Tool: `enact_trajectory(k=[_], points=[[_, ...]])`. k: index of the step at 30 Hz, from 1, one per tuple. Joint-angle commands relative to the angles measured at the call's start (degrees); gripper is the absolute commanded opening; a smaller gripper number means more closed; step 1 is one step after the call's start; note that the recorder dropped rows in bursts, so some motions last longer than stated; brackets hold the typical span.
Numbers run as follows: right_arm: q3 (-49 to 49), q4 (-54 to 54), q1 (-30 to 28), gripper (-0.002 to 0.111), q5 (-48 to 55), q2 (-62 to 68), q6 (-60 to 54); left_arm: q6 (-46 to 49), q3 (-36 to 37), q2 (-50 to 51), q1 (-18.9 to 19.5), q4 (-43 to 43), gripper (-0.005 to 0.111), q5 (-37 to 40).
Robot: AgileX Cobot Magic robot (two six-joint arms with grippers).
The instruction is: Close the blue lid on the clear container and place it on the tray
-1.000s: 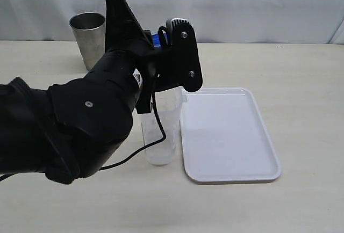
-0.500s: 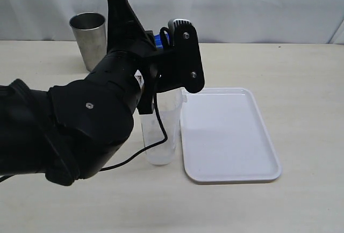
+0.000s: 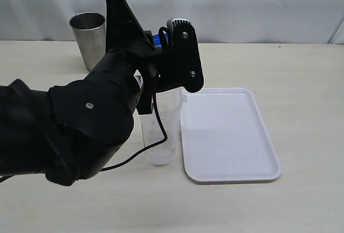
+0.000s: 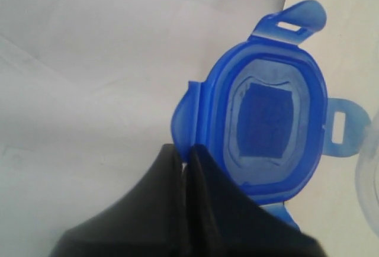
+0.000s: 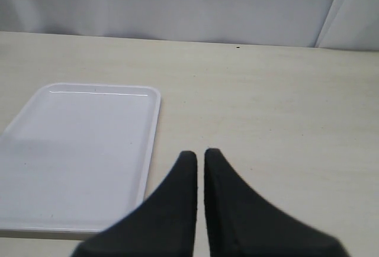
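My left gripper point(image 4: 186, 149) is shut on the edge of the blue lid point(image 4: 267, 128), whose underside faces the wrist camera with its snap flaps spread. In the exterior view the lid point(image 3: 158, 40) shows as a blue sliver behind the black left arm, held above the clear container point(image 3: 162, 134). The container stands upright just left of the white tray point(image 3: 228, 136); its top is hidden by the arm, and a bit of its rim point(image 4: 371, 181) shows beside the lid. My right gripper point(image 5: 200, 153) is shut on nothing over bare table, right of the tray point(image 5: 77, 150).
A grey steel cup point(image 3: 88, 37) stands at the back left of the beige table point(image 3: 301, 72). A black cable point(image 3: 159, 131) hangs from the left arm across the container. A pale cloth backdrop point(image 3: 242, 7) closes off the far edge.
The left arm with the lid is still above the container. Nothing has moved.
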State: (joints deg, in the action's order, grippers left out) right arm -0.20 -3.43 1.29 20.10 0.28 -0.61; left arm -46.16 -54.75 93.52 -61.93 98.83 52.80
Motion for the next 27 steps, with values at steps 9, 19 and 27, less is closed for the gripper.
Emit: enact_trajectory(k=[9, 19, 27], points=[[0.20, 0.11, -0.45, 0.005, -0.25, -0.28, 0.19, 0.10, 0.26, -0.33, -2.25, -0.43, 0.000, 2.39], [0.20, 0.11, -0.45, 0.005, -0.25, -0.28, 0.19, 1.23, 1.65, -0.33, -2.76, -1.20, 0.000, 1.62], [0.20, 0.11, -0.45, 0.005, -0.25, -0.28, 0.19, -0.51, 4.79, -0.33, -2.76, -0.46, 0.000, 1.50]])
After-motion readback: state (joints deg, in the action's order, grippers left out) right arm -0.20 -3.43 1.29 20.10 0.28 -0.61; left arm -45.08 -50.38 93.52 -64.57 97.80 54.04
